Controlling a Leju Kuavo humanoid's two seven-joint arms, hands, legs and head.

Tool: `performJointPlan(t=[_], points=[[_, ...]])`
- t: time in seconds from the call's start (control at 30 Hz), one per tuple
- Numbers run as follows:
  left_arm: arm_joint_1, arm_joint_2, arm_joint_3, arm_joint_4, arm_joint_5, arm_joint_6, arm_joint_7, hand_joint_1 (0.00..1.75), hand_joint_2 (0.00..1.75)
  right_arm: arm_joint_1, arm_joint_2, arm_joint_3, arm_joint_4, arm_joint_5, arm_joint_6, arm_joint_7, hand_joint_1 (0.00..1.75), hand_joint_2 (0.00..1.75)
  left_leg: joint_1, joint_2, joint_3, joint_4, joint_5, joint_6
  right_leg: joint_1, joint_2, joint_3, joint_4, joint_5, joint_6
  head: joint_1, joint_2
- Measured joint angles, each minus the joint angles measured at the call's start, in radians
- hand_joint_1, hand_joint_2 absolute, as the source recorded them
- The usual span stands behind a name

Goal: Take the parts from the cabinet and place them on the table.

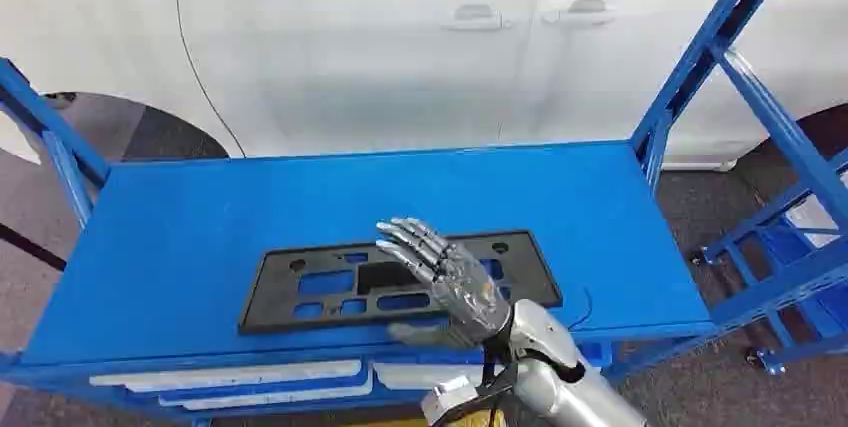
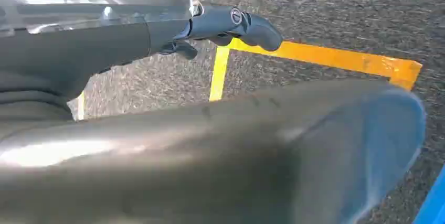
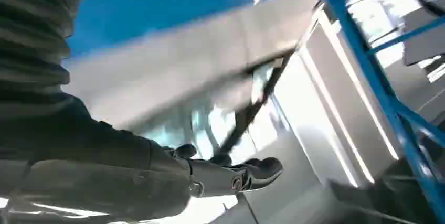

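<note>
Placement step, by the look of it: black plastic part (image 1: 395, 284) lying flat on the blue shelf top (image 1: 200, 227), toward its front edge, with right hand (image 1: 447, 282) raised over its right half, fingers (image 1: 410, 242) spread and extended, gripping nothing; whether the palm touches the part cannot be told. Left hand (image 2: 231, 24) hanging low over grey floor with yellow tape lines (image 2: 315, 56), fingers extended, hand open. Next move likely calls for lifting clear without dragging the part, then going back for more parts. White car (image 1: 400, 47) parked just behind.
</note>
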Motion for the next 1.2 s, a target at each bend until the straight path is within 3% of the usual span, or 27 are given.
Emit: performJointPlan(t=[0.07, 0.1, 0.13, 0.17, 0.23, 0.27, 0.4, 0.47, 0.5, 0.57, 0.6, 0.63, 0.67, 0.73, 0.77, 0.8, 0.9, 0.93, 0.97, 1.0, 1.07, 1.1, 1.13, 1.17, 1.2], points=[[0.0, 0.0, -0.008, 0.0, 0.0, -0.005, -0.001, 0.0, 0.0, 0.007, -0.022, 0.016, 0.0, 0.105, -0.06, 0.021, 0.0, 1.75, -0.001, 0.0, 0.0, 0.001, -0.002, 0.002, -0.003, 0.0, -0.084, 0.16, -0.064, 0.006, 0.0, 0.0], [0.001, 0.0, -0.01, 0.0, 0.0, -0.006, -0.001, 0.0, 0.0, 0.012, -0.029, 0.024, 0.0, 0.148, -0.076, 0.032, 0.0, 1.75, -0.001, 0.0, -0.001, 0.002, -0.002, 0.002, -0.005, -0.001, -0.113, 0.206, -0.069, 0.009, 0.0, 0.0], [0.001, 0.0, -0.012, 0.0, 0.0, -0.007, 0.0, 0.0, 0.0, 0.013, -0.034, 0.032, 0.001, 0.189, -0.09, 0.046, 0.0, 1.75, -0.001, 0.0, 0.0, 0.003, -0.004, 0.001, -0.006, -0.001, -0.114, 0.199, -0.049, 0.01, 0.0, 0.0], [0.001, 0.0, -0.015, 0.0, 0.0, -0.008, 0.0, 0.0, 0.0, 0.012, -0.037, 0.041, 0.002, 0.223, -0.1, 0.061, 0.0, 1.75, -0.001, 0.0, 0.001, 0.006, -0.006, -0.001, -0.007, -0.001, -0.092, 0.147, -0.01, 0.009, 0.0, 0.0], [-0.002, -0.001, -0.021, 0.0, 0.0, -0.01, 0.002, 0.0, 0.0, 0.006, -0.039, 0.054, 0.003, 0.286, -0.114, 0.095, 0.0, 1.75, -0.001, -0.001, 0.005, 0.012, -0.012, -0.007, -0.009, -0.004, 0.001, -0.042, 0.084, 0.001, 0.0, 0.0], [-0.004, -0.001, -0.024, 0.0, 0.0, -0.01, 0.004, 0.0, 0.0, 0.0, -0.04, 0.063, 0.005, 0.301, -0.117, 0.108, 0.0, 1.75, -0.003, -0.001, 0.005, 0.014, -0.015, -0.011, -0.007, -0.006, 0.026, -0.098, 0.08, -0.004, 0.0, 0.0], [-0.006, -0.001, -0.032, 0.0, 0.0, -0.011, 0.006, 0.0, 0.0, -0.005, -0.041, 0.077, 0.011, 0.317, -0.121, 0.122, 0.0, 1.75, -0.006, -0.002, 0.006, 0.013, -0.016, -0.033, 0.001, -0.002, 0.024, -0.1, 0.087, -0.021, 0.0, 0.0], [-0.007, -0.001, -0.033, 0.0, 0.0, -0.011, 0.006, 0.0, 0.0, -0.01, -0.041, 0.085, 0.012, 0.32, -0.121, 0.122, 0.0, 1.75, -0.003, -0.001, -0.005, 0.044, -0.043, -0.045, -0.007, -0.005, 0.03, -0.11, 0.093, -0.036, 0.0, 0.0], [-0.008, -0.002, -0.033, 0.0, 0.0, -0.011, 0.006, 0.0, 0.0, -0.012, -0.041, 0.088, 0.012, 0.32, -0.121, 0.122, 0.0, 1.75, -0.002, -0.001, -0.031, 0.103, -0.08, -0.049, -0.008, -0.006, 0.029, -0.11, 0.093, -0.04, 0.0, 0.0], [-0.007, -0.002, -0.033, 0.0, 0.0, -0.011, 0.007, 0.0, 0.0, -0.011, -0.042, 0.092, 0.015, 0.32, -0.121, 0.122, 0.0, 1.75, 0.001, -0.001, -0.116, 0.284, -0.163, -0.057, -0.005, -0.006, 0.028, -0.109, 0.092, -0.041, 0.0, 0.0], [-0.006, -0.002, -0.033, 0.0, 0.0, -0.011, 0.007, 0.0, 0.0, -0.011, -0.041, 0.094, 0.017, 0.32, -0.121, 0.122, 0.0, 1.75, 0.001, -0.001, -0.143, 0.34, -0.176, -0.059, -0.005, -0.006, 0.028, -0.109, 0.092, -0.041, 0.0, 0.0], [-0.004, -0.002, -0.033, 0.0, 0.0, -0.011, 0.007, 0.0, 0.0, -0.011, -0.041, 0.096, 0.019, 0.32, -0.121, 0.122, 0.0, 1.75, 0.002, -0.001, -0.148, 0.345, -0.164, -0.06, -0.005, -0.006, 0.029, -0.109, 0.092, -0.041, 0.0, 0.0], [-0.004, -0.002, -0.033, 0.0, 0.0, -0.011, 0.007, 0.0, 0.0, -0.011, -0.042, 0.098, 0.02, 0.32, -0.121, 0.122, 0.0, 1.75, 0.002, -0.001, -0.129, 0.303, -0.131, -0.059, -0.005, -0.005, 0.03, -0.109, 0.091, -0.041, 0.0, 0.0], [-0.006, -0.001, -0.033, 0.0, 0.0, -0.011, 0.007, 0.0, 0.0, -0.012, -0.041, 0.101, 0.021, 0.32, -0.121, 0.122, 0.0, 1.75, 0.002, -0.001, -0.043, 0.123, -0.039, -0.053, -0.005, -0.004, 0.035, -0.108, 0.089, -0.038, 0.0, 0.0], [-0.007, -0.001, -0.033, 0.0, 0.0, -0.011, 0.007, 0.0, 0.0, -0.013, -0.042, 0.101, 0.021, 0.322, -0.122, 0.123, 0.0, 1.75, 0.002, -0.001, 0.001, 0.026, -0.013, -0.047, -0.005, -0.003, 0.037, -0.108, 0.086, -0.033, 0.0, 0.0], [-0.009, -0.001, -0.033, 0.0, 0.0, -0.011, 0.007, 0.0, 0.0, -0.014, -0.042, 0.102, 0.022, 0.328, -0.125, 0.126, 0.0, 1.75, -0.005, -0.002, 0.008, 0.014, -0.022, -0.04, 0.002, -0.002, 0.034, -0.104, 0.085, -0.028, 0.0, 0.0], [-0.009, -0.001, -0.034, 0.0, 0.0, -0.01, 0.01, 0.0, 0.0, -0.022, -0.042, 0.109, 0.031, 0.366, -0.145, 0.145, 0.0, 1.75, -0.009, -0.003, 0.002, 0.017, -0.018, -0.023, -0.003, -0.002, 0.032, -0.109, 0.09, -0.011, 0.0, 0.0], [-0.01, -0.001, -0.034, 0.0, 0.0, -0.01, 0.01, 0.0, 0.0, -0.026, -0.042, 0.111, 0.035, 0.378, -0.149, 0.148, 0.0, 1.75, -0.002, -0.002, 0.007, 0.006, -0.011, -0.014, 0.003, -0.002, 0.032, -0.108, 0.088, -0.003, 0.0, 0.0], [-0.012, -0.002, -0.035, 0.0, 0.0, -0.01, 0.01, 0.0, 0.0, -0.028, -0.042, 0.114, 0.04, 0.389, -0.153, 0.154, 0.0, 1.75, 0.0, -0.002, 0.01, 0.001, -0.007, -0.009, -0.002, -0.003, 0.025, -0.088, 0.072, 0.0, 0.0, 0.0], [-0.013, -0.002, -0.035, 0.0, 0.0, -0.01, 0.01, 0.0, 0.0, -0.032, -0.042, 0.116, 0.046, 0.399, -0.16, 0.159, 0.0, 1.75, 0.001, 0.0, 0.009, 0.0, -0.006, -0.004, -0.002, -0.003, 0.002, -0.039, 0.038, 0.003, 0.0, 0.0], [-0.015, -0.002, -0.039, 0.0, 0.0, -0.01, 0.012, 0.0, 0.0, -0.035, -0.042, 0.121, 0.065, 0.414, -0.165, 0.162, 0.0, 1.75, 0.0, 0.0, 0.006, 0.0, -0.007, -0.001, -0.006, -0.003, -0.077, 0.125, -0.04, 0.009, 0.0, 0.0], [-0.014, -0.002, -0.041, 0.0, 0.0, -0.007, 0.013, 0.0, 0.0, -0.034, -0.042, 0.127, 0.074, 0.414, -0.165, 0.162, 0.0, 1.75, -0.001, 0.0, 0.006, 0.001, -0.007, -0.001, -0.006, -0.003, -0.115, 0.202, -0.064, 0.012, 0.0, 0.0], [-0.013, -0.002, -0.042, 0.0, 0.0, -0.006, 0.013, 0.0, 0.0, -0.034, -0.043, 0.132, 0.08, 0.411, -0.162, 0.161, 0.0, 1.75, -0.001, 0.0, 0.005, 0.003, -0.007, -0.001, -0.008, -0.004, -0.126, 0.221, -0.057, 0.012, 0.0, 0.0], [-0.013, -0.002, -0.042, 0.0, 0.0, -0.005, 0.014, 0.0, 0.0, -0.035, -0.046, 0.136, 0.084, 0.402, -0.154, 0.156, 0.0, 1.75, -0.001, -0.001, 0.006, 0.004, -0.008, -0.001, -0.009, -0.004, -0.113, 0.191, -0.029, 0.012, 0.0, 0.0], [-0.013, -0.002, -0.042, 0.0, 0.001, -0.005, 0.014, 0.0, 0.0, -0.038, -0.049, 0.139, 0.087, 0.392, -0.145, 0.153, 0.0, 1.75, 0.0, -0.002, 0.006, 0.006, -0.009, -0.003, -0.01, -0.004, -0.079, 0.123, 0.013, 0.01, 0.0, 0.0]])
